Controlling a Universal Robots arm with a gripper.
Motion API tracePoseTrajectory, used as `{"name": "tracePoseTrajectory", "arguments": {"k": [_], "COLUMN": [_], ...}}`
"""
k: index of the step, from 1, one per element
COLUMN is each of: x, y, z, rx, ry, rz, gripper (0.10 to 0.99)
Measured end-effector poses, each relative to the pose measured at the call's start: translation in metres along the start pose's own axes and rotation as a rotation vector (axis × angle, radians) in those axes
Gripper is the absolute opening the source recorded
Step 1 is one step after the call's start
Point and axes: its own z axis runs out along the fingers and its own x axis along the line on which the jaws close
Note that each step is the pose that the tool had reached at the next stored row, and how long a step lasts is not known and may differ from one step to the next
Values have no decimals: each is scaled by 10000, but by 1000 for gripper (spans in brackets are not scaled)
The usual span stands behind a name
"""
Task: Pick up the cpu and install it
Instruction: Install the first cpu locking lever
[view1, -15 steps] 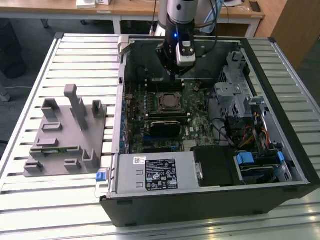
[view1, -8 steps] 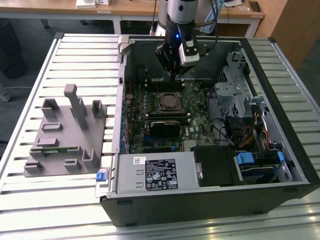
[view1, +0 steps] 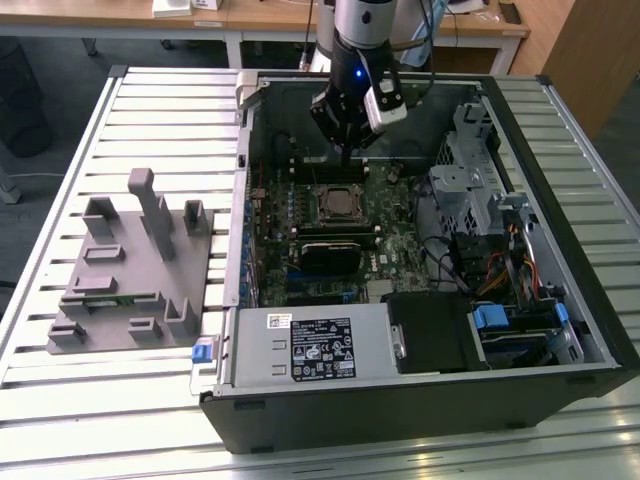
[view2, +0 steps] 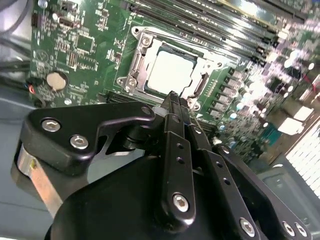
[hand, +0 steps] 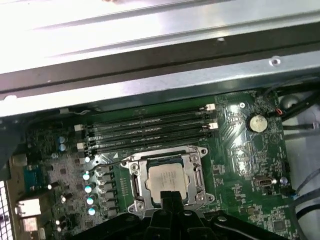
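Now | cpu (view2: 172, 70) sits in socket (view2: 136, 62), mobo (hand: 245, 155) in open pc case (view1: 400, 425) | fingers (view2: 173, 115) clenched empty, just above socket

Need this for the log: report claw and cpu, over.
Claw shut, empty, hanging over the socket. Cpu lying in the socket. Nothing between claw and cpu.

- Over the socket (hand: 166, 181) you have open air. The gripper (view1: 345, 158) hangs there, fingers pressed together.
- Far side: memory slots (hand: 145, 131), with the case wall (hand: 150, 75) just behind them.
- Exterior view's right: the drive cage (view1: 470, 185) and cables (view1: 505, 275) crowd in.
- Near side: the power supply (view1: 315, 345) blocks you.
- Exterior view's left: the side panel (view1: 240, 230), then the grey fixture (view1: 130, 260) beyond it.
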Motion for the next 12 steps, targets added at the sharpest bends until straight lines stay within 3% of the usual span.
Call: {"name": "tracePoseTrajectory", "arguments": {"k": [6, 12], "x": [9, 191], "y": [-2, -30], "z": [4, 15], "rx": [16, 3], "ry": [8, -113], "rz": [-876, -883], "gripper": [106, 106]}}
